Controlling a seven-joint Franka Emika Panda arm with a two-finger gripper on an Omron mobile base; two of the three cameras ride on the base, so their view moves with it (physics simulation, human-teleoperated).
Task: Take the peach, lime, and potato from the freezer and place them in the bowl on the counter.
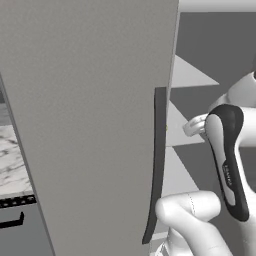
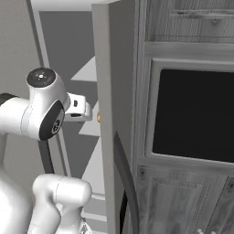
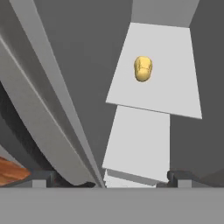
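Jaws first: from the hand view I see the two dark finger tips (image 3: 43, 177) set wide apart at the bottom of the picture, with nothing between them, so I read the gripper (image 3: 111, 179) as open and empty.

Straight ahead of them, farther into the freezer (image 1: 90, 125), a small yellowish-tan lump sits on a white shelf (image 3: 166, 87). I take it for the potato (image 3: 143, 68). It lies ahead of the jaws and a little to the right of their midline in that view, resting alone on the shelf. Its long axis runs roughly along the direction I am looking, so the jaws would close across its narrow side, in my judgement. Another white shelf (image 3: 138, 140) lies below the potato's shelf.

The grey freezer door (image 2: 107, 114) stands open beside the arm, with its dark handle visible in the left base view. Past the door on the left I can make out a strip of the marble table (image 1: 12, 160). On the right stand wood-grain cabinets (image 2: 183, 201) around a dark oven window (image 2: 196, 114).

Next I would push forward and slightly right.
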